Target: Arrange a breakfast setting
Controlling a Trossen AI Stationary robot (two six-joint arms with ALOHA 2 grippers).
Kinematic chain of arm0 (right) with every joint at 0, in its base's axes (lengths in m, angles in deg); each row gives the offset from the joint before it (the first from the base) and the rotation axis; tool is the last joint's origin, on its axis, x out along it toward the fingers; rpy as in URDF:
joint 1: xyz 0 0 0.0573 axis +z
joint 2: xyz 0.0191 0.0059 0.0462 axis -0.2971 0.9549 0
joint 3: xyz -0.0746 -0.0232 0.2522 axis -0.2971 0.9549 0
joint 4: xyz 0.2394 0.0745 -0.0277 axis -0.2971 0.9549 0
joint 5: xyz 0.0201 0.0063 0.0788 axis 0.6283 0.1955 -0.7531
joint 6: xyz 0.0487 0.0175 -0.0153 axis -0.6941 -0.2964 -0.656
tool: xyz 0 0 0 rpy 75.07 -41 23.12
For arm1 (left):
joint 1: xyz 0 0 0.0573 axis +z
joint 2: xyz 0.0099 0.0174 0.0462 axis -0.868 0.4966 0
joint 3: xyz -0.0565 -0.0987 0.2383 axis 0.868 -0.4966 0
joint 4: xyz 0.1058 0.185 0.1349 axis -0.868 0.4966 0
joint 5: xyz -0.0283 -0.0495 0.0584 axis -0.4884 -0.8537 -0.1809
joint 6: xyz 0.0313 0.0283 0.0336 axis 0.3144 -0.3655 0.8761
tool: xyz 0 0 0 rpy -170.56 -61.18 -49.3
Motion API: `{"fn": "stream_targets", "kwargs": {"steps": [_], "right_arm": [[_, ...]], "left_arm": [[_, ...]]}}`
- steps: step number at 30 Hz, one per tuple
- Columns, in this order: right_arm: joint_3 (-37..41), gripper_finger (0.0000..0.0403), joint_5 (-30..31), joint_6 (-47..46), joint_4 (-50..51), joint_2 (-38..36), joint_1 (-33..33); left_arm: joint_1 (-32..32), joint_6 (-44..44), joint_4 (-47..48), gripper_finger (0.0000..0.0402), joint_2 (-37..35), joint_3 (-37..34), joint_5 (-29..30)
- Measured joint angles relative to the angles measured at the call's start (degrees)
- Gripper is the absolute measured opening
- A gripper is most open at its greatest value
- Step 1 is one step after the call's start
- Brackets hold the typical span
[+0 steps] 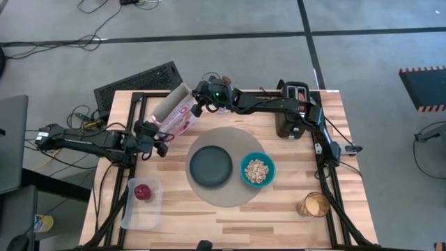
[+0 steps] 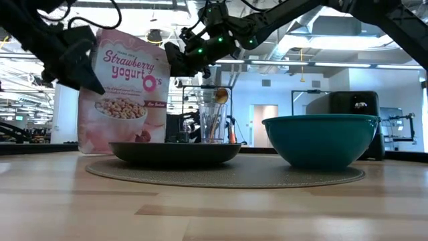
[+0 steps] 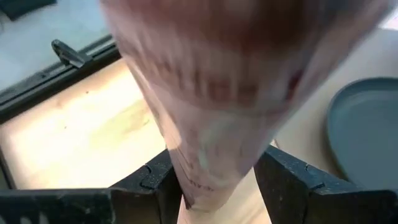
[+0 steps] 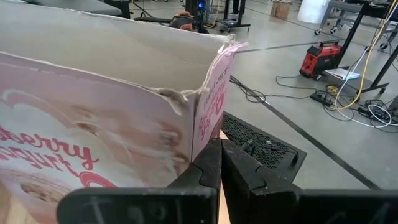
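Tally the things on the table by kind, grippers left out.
Mat: 1
Dishes, plate and bowl: 2
Cereal box: 1
Apple: 1
Clear tub: 1
Toaster: 1
Glass: 2
Total: 9

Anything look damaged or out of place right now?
The cereal box has a ragged, torn top edge, seen in the right wrist view. The right gripper holds it tilted behind the mat.
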Motion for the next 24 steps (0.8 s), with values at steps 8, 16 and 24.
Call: {"fn": "stream_targets", "kwargs": {"steps": [8, 16, 24], "right_arm": [[0.0, 0.0035, -0.1, 0.0, 0.2, 0.0, 0.0], [0.0, 0.0035, -0.1, 0.0, 0.8, 0.0, 0.1], [0.0, 0.0046, 0.0, 0.0, 4.9, 0.0, 0.1]], "left_arm": [[0.0, -7.5, 11.1, 0.0169, 0.0, 7.0, -6.2], [0.0, -8.0, 16.8, 0.0169, 0.0, 13.1, -14.5], [0.0, -8.7, 22.5, 0.0169, 0.0, 17.0, -24.4]]}}
